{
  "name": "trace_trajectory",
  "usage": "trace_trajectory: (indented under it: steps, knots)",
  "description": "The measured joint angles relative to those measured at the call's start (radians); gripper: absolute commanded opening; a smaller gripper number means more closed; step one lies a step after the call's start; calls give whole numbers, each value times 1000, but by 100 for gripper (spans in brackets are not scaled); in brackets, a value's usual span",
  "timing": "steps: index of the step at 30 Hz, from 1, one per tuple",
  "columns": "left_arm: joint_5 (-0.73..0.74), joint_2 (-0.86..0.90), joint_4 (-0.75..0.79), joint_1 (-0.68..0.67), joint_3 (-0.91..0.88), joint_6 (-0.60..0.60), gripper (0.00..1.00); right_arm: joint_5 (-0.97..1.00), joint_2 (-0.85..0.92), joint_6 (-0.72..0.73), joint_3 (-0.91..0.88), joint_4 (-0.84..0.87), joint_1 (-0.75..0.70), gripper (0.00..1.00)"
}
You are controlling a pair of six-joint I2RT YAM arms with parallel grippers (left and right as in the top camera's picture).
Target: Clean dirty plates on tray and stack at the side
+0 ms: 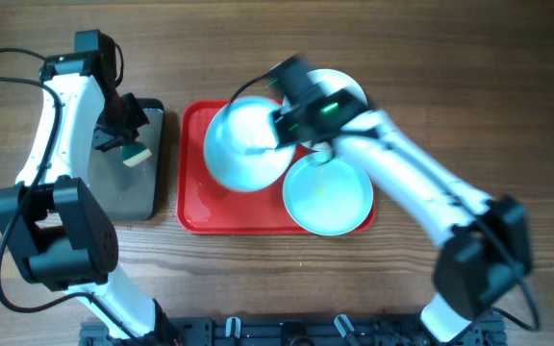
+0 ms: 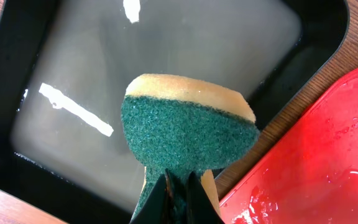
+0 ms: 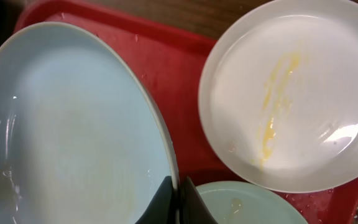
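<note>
The right gripper [image 3: 177, 193] has its two fingers pressed together on the rim of an aqua plate [image 3: 67, 124], at the plate's 5 o'clock edge in the wrist view. The plate seems lifted and tilted over the 10 o'clock part of the red tray [image 1: 192, 207], and some water drops show on its face. The white plate [image 3: 291, 93] lies flat at 1 o'clock on the tray and has a yellow streak [image 3: 272, 118] on it. The second aqua plate [image 1: 327, 195] lies at 4 o'clock.

The left gripper [image 2: 176, 190] is clamped on a sponge [image 2: 188, 134], green side toward the camera. It hangs over the dark metal tray [image 1: 142, 192], which holds water and stands at 9 o'clock, just beside the red tray.

I judge the step to be the setting down of the washed first plate: it is held, and the sponge is apart from it. The next move calls for setting the plate down off the red tray, probably toward 3 o'clock. The grip at the rim is narrow and must stay firm until the plate is set down.
</note>
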Motion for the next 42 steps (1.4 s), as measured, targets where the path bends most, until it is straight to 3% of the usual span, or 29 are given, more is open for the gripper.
trace_trajectory:
  steps: [5,9,17,21,22,23,25,30,35,42]
  knots:
    - [6,0,0,0,0,0,4,-229,-79,-6,2,-117,-334,4]
    - [9,0,1,0,0,0,4,-234,-80,-31,-27,-184,-558,4]
    - [13,0,11,0,0,0,4,-171,-80,-50,-299,-35,-911,4]
    - [13,0,12,0,0,0,4,-138,-80,-49,-417,79,-954,5]
    - [13,0,12,0,0,0,4,-135,-80,-50,-443,100,-956,11]
    - [13,0,12,0,0,0,4,-135,-80,-49,-465,118,-956,24]
    - [13,0,12,0,0,0,4,-134,-80,-48,-494,138,-956,30]
    - [13,0,13,0,0,0,4,-175,-80,-42,-496,118,-956,32]
    - [13,0,22,0,0,0,4,-298,-86,-77,-369,-51,-949,32]
    - [13,0,37,0,0,0,4,-349,-194,-106,-305,-207,-750,28]
